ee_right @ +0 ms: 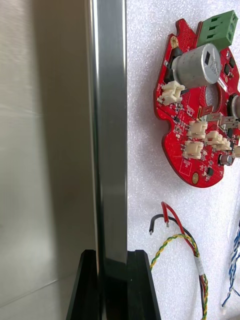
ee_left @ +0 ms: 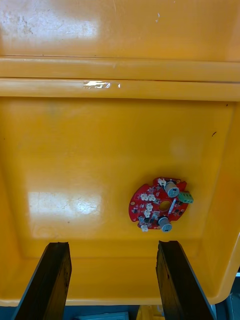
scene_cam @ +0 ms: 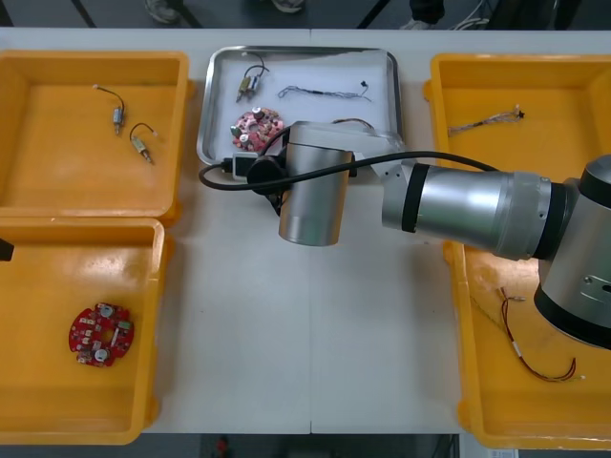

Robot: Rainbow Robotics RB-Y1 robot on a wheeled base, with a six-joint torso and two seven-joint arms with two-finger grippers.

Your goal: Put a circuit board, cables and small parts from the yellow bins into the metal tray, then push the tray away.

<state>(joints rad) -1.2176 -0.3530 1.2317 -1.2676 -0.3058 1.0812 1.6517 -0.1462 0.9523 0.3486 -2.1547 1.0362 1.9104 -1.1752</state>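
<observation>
Front view: right arm [scene_cam: 458, 205] reaches across the surface [scene_cam: 286, 334] to the near rim of the metal tray [scene_cam: 315, 69], which sits at the far middle between the yellow bins. Right wrist view: right gripper [ee_right: 114, 287] is at that rim, its black fingers [ee_right: 86, 285] closed on the tray edge, one finger outside over the surface and one inside on the white liner. Inside the tray: tray circuit board [ee_right: 192, 150], round and red, lies flat near the gripped rim; red and yellow cable [ee_right: 175, 245] lies just beside the inner finger; blue and white cable [scene_cam: 320, 93] lies farther in; tray metal part [scene_cam: 246, 84] with leads sits at the far left corner. Left wrist view: left gripper [ee_left: 112, 280] hangs over the near left bin [scene_cam: 57, 401], fingers spread wide apart, holding nothing. Bin circuit board [ee_left: 161, 204] lies flat on that bin's floor, apart from the fingers, untouched. Far left bin [scene_cam: 57, 181] holds two small metal parts [scene_cam: 116, 114] with wire leads, close together. Far right bin [scene_cam: 544, 86] holds a twisted cable [scene_cam: 487, 119], colour unclear. Near right bin [scene_cam: 506, 410] holds thin red and yellow wires [scene_cam: 539, 367], partly under the right arm.
</observation>
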